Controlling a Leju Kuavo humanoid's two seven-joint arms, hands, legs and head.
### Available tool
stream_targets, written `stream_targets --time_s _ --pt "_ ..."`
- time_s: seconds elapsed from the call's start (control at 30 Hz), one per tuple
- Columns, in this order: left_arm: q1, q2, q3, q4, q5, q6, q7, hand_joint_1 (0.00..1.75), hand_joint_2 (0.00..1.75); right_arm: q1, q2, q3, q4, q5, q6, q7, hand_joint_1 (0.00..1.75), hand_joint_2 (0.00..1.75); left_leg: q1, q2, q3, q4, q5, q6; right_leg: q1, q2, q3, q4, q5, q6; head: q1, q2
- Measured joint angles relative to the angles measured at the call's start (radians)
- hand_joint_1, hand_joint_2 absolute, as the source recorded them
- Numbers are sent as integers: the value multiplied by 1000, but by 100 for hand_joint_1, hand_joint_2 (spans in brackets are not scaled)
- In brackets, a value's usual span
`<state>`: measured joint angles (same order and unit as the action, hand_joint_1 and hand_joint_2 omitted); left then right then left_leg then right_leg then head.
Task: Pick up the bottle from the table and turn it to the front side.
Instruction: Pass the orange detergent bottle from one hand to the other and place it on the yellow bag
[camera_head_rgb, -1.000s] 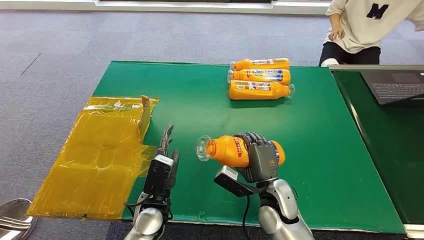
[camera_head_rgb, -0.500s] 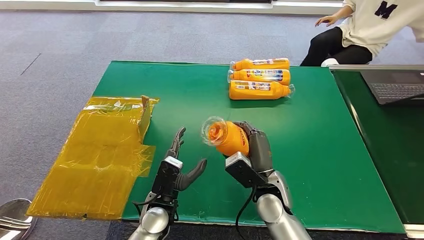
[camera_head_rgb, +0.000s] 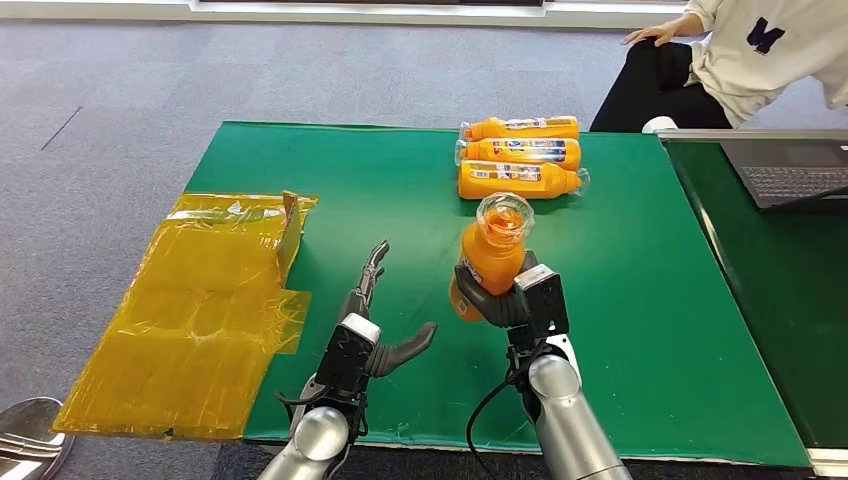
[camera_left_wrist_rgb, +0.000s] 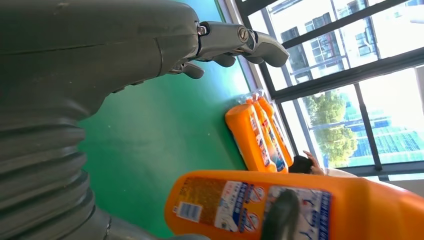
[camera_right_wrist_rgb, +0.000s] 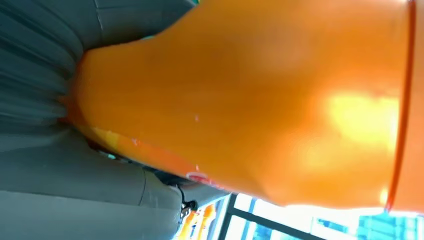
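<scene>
Orange bottle in right hand, label print unreadable

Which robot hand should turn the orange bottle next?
Probably the right hand: it already grips the bottle, lifted off the green table. The left hand holds nothing, fingers spread beside it.

left hand — fingers apart | bottle — near
</scene>
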<state>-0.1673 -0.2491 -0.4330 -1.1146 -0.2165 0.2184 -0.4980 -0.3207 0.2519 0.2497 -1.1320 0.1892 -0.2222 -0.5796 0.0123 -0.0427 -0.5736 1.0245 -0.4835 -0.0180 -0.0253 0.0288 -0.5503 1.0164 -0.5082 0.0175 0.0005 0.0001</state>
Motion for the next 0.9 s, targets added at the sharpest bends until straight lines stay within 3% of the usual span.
stream_targets --time_s 0.6,0.73,0.9 --pt "-11 0 -21 -9 -1 -10 9 0 175 -39 25 -32 148 -18 27 -18 175 175 0 0 0 0 0 0 0 0 0 0 0 0 0 0" --pt "-38 2 -42 -24 -29 -72 56 0 175 -57 27 -43 180 -32 61 -16 175 175 0 -1 0 0 0 0 0 0 0 0 0 0 0 0" --pt "-131 -3 -92 -18 -56 -180 121 0 175 -78 40 -49 225 -31 94 -19 175 175 0 -1 0 0 1 -1 0 0 0 0 1 0 0 0"
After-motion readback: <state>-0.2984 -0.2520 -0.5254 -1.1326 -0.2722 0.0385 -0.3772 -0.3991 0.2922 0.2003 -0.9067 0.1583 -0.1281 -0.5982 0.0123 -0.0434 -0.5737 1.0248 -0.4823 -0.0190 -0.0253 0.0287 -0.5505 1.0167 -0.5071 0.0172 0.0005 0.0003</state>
